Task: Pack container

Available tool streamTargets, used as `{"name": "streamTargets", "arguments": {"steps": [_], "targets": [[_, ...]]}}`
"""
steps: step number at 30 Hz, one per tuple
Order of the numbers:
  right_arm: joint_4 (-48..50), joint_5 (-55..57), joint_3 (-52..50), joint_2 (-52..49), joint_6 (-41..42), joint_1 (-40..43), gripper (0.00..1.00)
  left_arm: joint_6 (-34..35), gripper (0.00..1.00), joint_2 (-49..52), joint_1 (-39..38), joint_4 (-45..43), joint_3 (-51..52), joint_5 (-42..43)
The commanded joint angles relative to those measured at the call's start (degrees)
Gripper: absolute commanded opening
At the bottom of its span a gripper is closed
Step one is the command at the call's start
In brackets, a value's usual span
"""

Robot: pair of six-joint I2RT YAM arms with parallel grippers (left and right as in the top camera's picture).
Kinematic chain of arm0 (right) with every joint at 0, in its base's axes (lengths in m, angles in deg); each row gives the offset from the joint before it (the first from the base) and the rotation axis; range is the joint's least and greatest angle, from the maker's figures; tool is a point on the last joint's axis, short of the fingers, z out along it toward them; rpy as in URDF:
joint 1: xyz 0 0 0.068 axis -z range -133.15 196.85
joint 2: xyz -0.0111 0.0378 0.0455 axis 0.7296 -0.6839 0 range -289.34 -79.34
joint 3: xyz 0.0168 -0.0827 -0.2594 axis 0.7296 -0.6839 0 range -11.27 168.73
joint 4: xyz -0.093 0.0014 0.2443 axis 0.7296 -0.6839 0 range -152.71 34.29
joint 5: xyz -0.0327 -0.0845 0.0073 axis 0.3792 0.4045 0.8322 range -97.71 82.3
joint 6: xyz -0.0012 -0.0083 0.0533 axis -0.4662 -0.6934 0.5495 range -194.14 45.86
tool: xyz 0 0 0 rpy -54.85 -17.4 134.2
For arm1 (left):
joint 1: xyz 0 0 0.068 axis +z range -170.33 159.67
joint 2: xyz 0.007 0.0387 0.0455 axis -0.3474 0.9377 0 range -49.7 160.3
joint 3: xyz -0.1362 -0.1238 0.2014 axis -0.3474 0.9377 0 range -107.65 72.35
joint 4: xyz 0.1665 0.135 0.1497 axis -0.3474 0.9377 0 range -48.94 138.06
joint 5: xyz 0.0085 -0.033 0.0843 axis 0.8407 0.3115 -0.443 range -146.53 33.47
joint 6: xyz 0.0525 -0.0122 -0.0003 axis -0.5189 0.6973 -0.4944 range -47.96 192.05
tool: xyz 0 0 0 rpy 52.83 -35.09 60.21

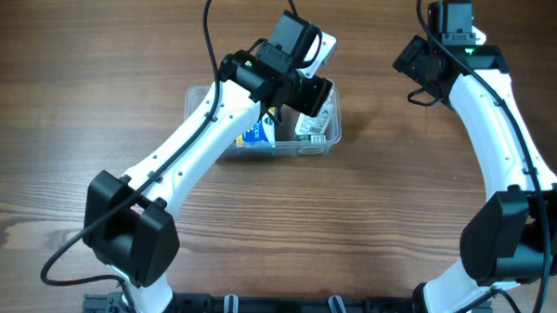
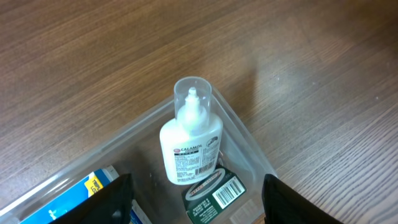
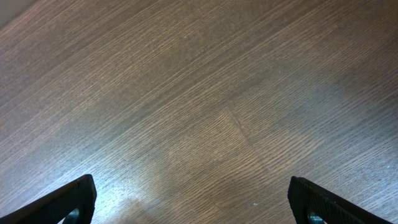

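Hovered with left fingers (image 2: 115, 202) spread and empty over the tub (image 2: 244, 135) at mid-bench, bottle (image 2: 189, 146) and boxes (image 2: 214, 194) inside, right fingers (image 3: 74, 199) spread above bench (image 3: 205, 93) far right; judged packing nearly done, next needing a straight lift clear.

Left gripper (image 2: 198, 202), right gripper (image 3: 196, 205): jaws apart.
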Motion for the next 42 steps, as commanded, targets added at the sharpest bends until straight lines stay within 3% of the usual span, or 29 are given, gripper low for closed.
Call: {"name": "streamTargets", "arguments": {"steps": [1, 2, 7, 16, 23, 32, 37, 42], "targets": [[0.2, 0.9, -0.3, -0.7, 0.7, 0.1, 1.0, 0.0, 0.94, -0.2, -0.2, 2.2, -0.2, -0.3], [0.2, 0.9, -0.3, -0.7, 0.7, 0.1, 1.0, 0.0, 1.0, -0.9, -0.2, 2.7, -0.2, -0.3], [0.2, 0.9, -0.3, -0.7, 0.7, 0.1, 1.0, 0.0, 1.0, -7.8, 0.1, 4.3, -0.2, -3.0], [0.2, 0.9, -0.3, -0.7, 0.7, 0.1, 1.0, 0.6, 1.0, -28.1, 5.3, 21.8, -0.2, -4.0], [0.2, 0.9, -0.3, -0.7, 0.7, 0.1, 1.0, 6.7, 1.0, -44.4, 5.8, 37.3, -0.2, -4.3], [0.2, 0.9, -0.3, -0.7, 0.7, 0.1, 0.99, 15.2, 1.0, -80.6, 5.9, 38.7, 5.8, -8.7], [0.2, 0.9, -0.3, -0.7, 0.7, 0.1, 1.0, 22.6, 1.0, -87.3, 5.9, 39.8, 11.3, -8.4], [0.2, 0.9, -0.3, -0.7, 0.7, 0.1, 1.0, 22.6, 1.0, -87.3, 5.9, 41.0, 11.3, -7.6]]}}
